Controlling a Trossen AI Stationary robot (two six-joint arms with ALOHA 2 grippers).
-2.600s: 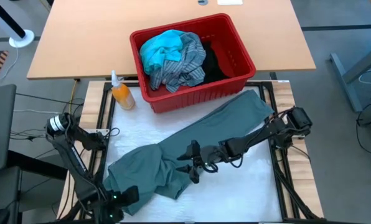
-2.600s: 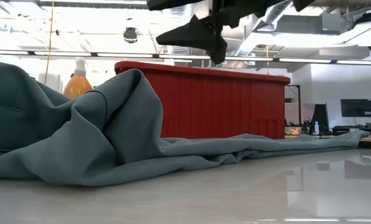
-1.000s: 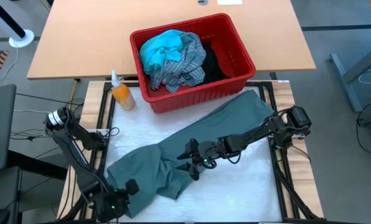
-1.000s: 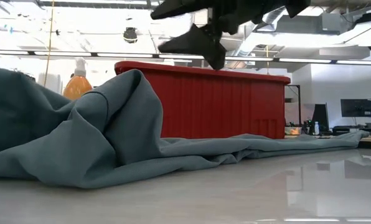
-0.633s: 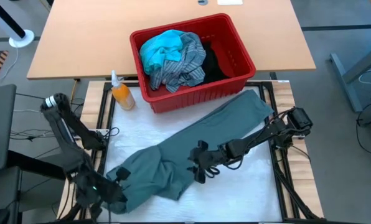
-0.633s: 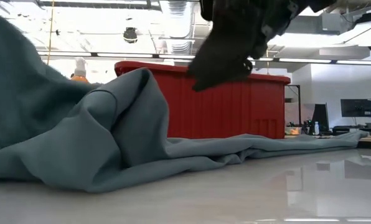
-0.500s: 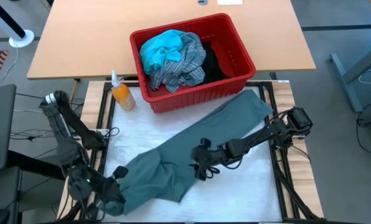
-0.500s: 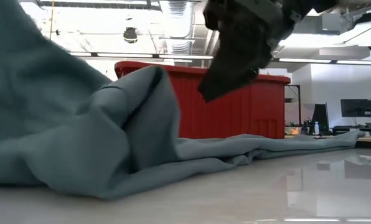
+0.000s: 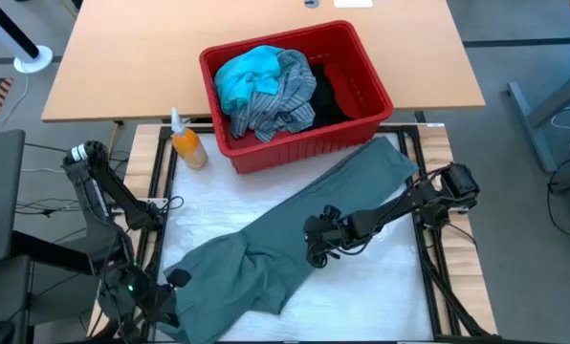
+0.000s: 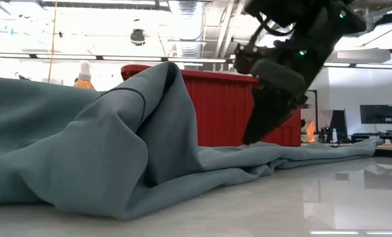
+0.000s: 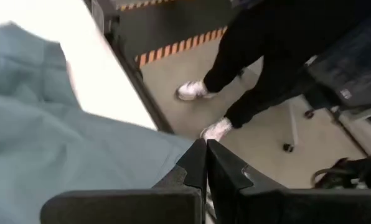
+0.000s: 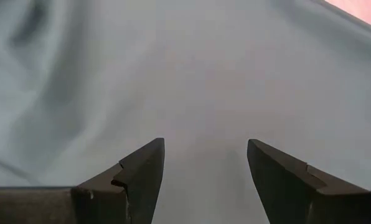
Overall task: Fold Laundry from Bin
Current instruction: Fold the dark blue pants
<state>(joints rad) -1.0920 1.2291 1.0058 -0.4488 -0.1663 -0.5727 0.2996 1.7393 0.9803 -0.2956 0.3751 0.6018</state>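
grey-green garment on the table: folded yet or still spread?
Still spread: the grey-green garment lies stretched diagonally across the table, bunched and rumpled at its lower-left end, with no neat fold.

No readable text, labels or numbers anywhere.

An orange plastic spray bottle with a white nozzle (image 9: 186, 143) stands at the white worktop's (image 9: 381, 287) far left corner; beyond its near edge, seemingly a person's dark-trousered legs (image 11: 260, 56).

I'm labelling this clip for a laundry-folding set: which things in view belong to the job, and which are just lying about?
Part of the job:
- grey-green soft garment spread on the table
- red slotted plastic bin
- turquoise garment, striped button shirt, black garment inside it

Lying about:
- orange spray bottle beside the bin
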